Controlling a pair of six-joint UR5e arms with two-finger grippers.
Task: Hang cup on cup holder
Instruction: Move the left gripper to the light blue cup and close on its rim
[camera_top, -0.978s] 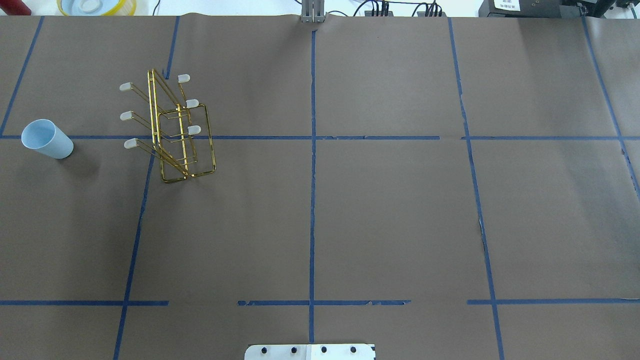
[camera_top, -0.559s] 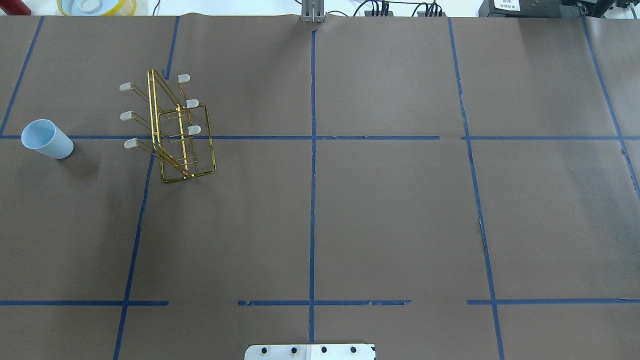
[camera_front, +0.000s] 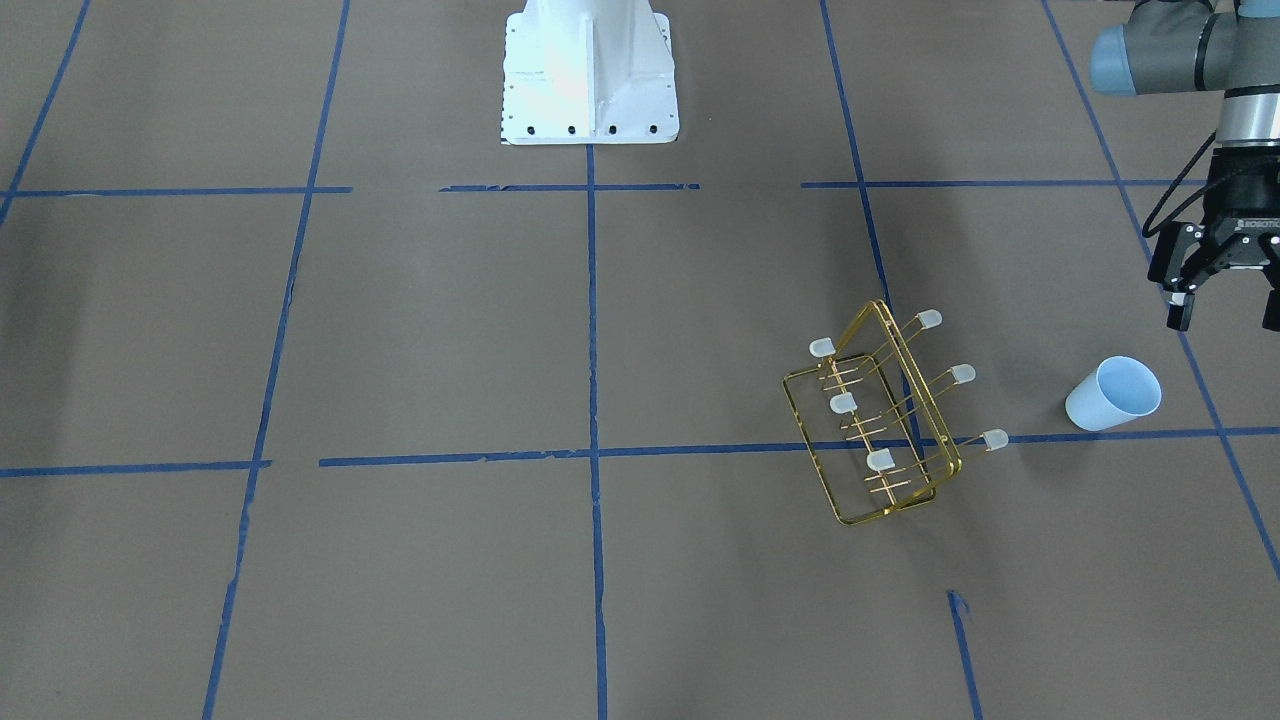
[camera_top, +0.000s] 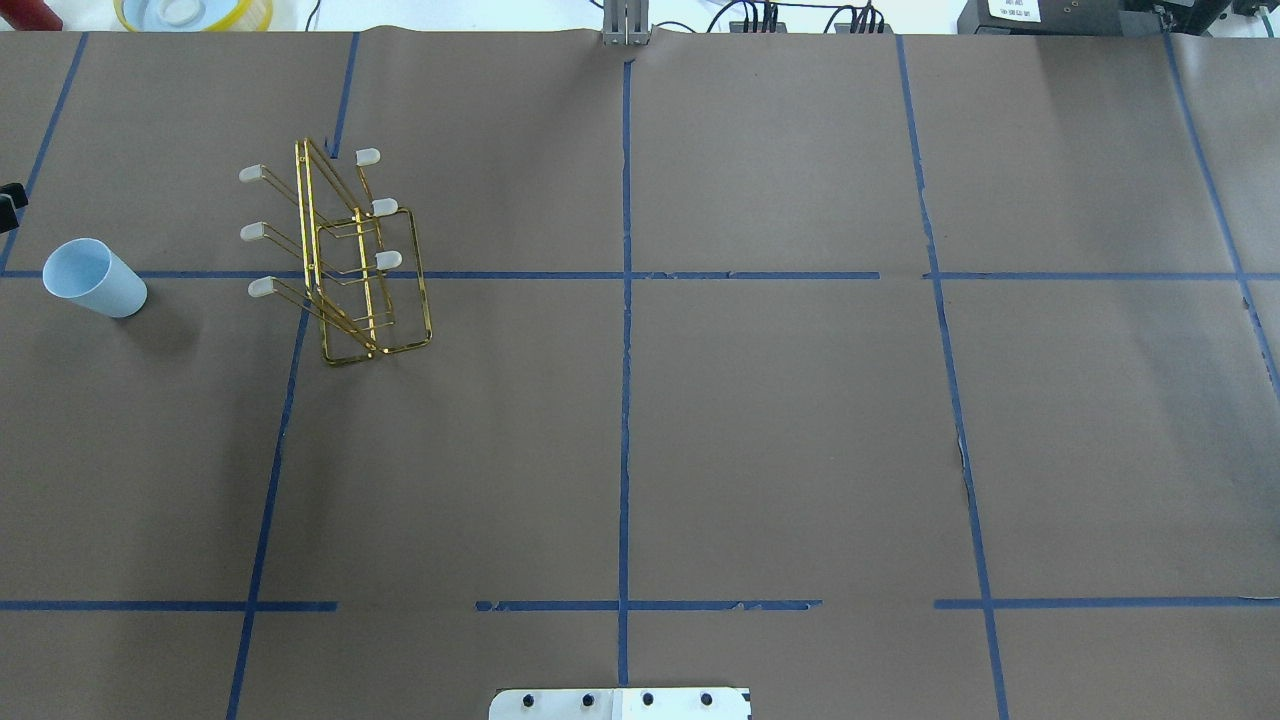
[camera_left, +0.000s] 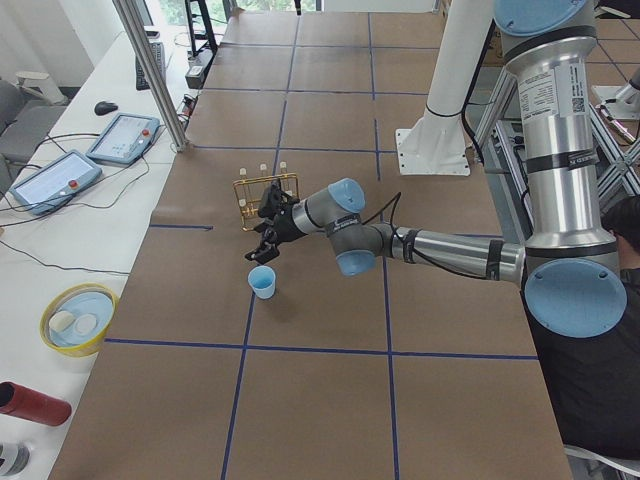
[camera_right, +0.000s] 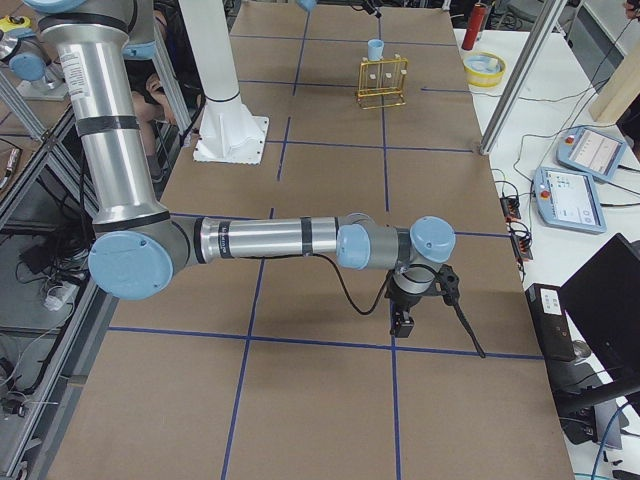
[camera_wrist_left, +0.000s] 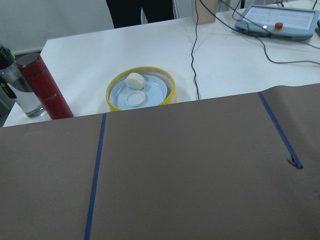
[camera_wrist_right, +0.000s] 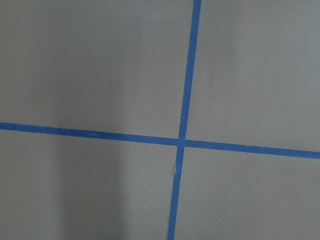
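Cup (camera_top: 95, 278) stands upright, mouth up, on the brown counter (camera_top: 760, 430), just beside a blue tape line (camera_top: 760, 275). In the overhead view it sits at 9 o'clock from the holder (camera_top: 345, 262), well apart from it and near the counter's left end.

The holder, a gold wire frame, stands on the counter with its six white-capped prongs (camera_front: 962, 373) angled out, three to each side.

The left gripper (camera_front: 1226, 318) hangs above the counter with its jaws spread wide and nothing between them. In the front-facing view it is at 1 o'clock from the cup, near it but not touching; in the overhead view only a dark sliver of it shows at the left edge. Its wrist camera looks across the counter's edge to a yellow tub (camera_wrist_left: 141, 92) and a red bottle (camera_wrist_left: 42, 85).

The right gripper (camera_right: 400, 322) points down at the counter's other end, well away from cup and holder. It shows only in the right side view, and its jaws are spread wide. Its wrist camera frames a tape cross (camera_wrist_right: 181, 142).
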